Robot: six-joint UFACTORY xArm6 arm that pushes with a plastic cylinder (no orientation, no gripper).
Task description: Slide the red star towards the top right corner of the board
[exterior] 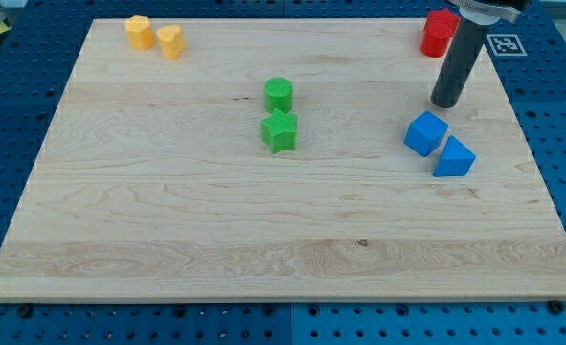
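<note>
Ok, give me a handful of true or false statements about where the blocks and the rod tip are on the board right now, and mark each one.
1. The red block sits near the board's top right corner. True.
2. My tip is touching the green star. False: it stands at the view's right, above the blue cube and below the red block, far from the star.
3. The green cylinder is just above the green star. True.
4. The two yellow blocks lie at the view's bottom right. False: they are near the top left corner.
5. The blue cube and the blue triangular block sit side by side. True.
</note>
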